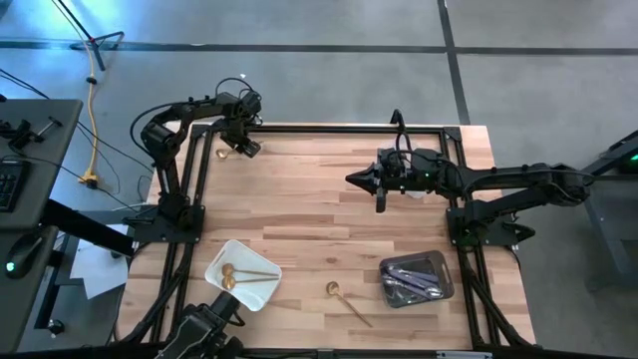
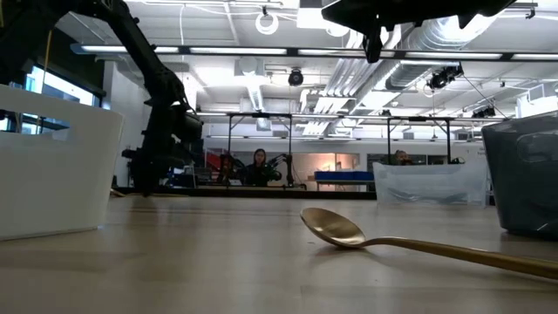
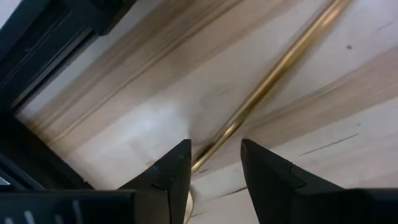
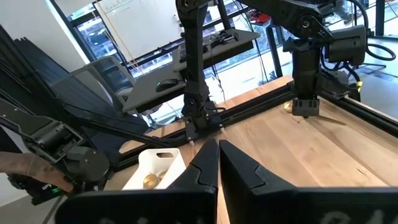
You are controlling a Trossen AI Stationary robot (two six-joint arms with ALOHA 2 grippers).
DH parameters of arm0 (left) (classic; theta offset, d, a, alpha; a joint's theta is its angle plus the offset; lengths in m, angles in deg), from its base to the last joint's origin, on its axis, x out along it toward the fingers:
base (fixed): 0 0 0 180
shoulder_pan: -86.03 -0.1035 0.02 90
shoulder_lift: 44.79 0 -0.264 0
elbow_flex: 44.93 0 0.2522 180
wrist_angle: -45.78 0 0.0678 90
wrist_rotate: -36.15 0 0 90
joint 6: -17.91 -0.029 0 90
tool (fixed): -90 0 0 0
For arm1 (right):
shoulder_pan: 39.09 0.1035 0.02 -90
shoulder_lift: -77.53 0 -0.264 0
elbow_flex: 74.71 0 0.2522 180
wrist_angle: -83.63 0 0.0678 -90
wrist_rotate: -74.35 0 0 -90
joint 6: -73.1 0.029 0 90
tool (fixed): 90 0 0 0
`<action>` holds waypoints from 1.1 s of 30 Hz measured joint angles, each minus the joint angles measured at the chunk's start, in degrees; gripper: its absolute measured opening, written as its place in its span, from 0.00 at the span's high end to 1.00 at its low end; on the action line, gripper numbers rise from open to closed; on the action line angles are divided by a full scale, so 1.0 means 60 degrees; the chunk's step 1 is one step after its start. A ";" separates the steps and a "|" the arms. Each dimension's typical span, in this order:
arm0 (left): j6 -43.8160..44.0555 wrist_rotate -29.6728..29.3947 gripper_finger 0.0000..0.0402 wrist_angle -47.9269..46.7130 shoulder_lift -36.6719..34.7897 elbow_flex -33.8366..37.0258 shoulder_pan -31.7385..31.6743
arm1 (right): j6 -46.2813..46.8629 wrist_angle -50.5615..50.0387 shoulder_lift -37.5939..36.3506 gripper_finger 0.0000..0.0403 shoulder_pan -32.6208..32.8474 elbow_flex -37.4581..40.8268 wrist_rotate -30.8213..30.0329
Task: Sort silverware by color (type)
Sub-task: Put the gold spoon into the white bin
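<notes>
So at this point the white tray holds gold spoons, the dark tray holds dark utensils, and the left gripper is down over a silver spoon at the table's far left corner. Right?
Not quite: the spoon under the left gripper is gold, not silver, as the left wrist view shows, with the open fingers either side of its handle. The rest stands: gold spoons in the white tray, dark utensils in the dark tray.

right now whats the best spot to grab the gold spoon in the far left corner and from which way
Take the gold spoon by its thin handle just above the bowl, coming straight down from above. It lies flat on the table, so only a top pinch across the narrow handle works. The left hand already hangs there, fingers open on either side of the handle. The frame rail beside it leaves little room for a sideways approach.
</notes>
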State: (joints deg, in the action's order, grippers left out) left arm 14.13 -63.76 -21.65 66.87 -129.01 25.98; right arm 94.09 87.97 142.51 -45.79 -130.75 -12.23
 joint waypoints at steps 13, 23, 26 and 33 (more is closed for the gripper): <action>-0.1423 0.0144 0.85 -0.0176 0.0025 0.0003 0.0059 | -0.0056 -0.0305 -0.0002 1.00 0.0000 0.0000 0.0000; -0.1891 0.0048 0.99 -0.0368 0.0062 -0.0087 0.0391 | -0.0073 -0.0377 -0.0001 1.00 0.0000 0.0000 -0.0004; -0.1907 0.0051 0.99 -0.0475 0.0062 -0.0090 0.0476 | -0.0064 -0.0387 -0.0002 1.00 0.0000 0.0000 -0.0004; -0.2059 0.0693 1.00 -0.1276 -0.0190 -0.0051 0.0713 | -0.0004 -0.0403 0.0001 1.00 0.0000 0.0000 -0.0004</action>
State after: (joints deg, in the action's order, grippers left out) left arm 1.77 -59.60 -29.31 65.73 -129.32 30.25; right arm 94.07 85.55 142.51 -45.79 -130.75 -12.25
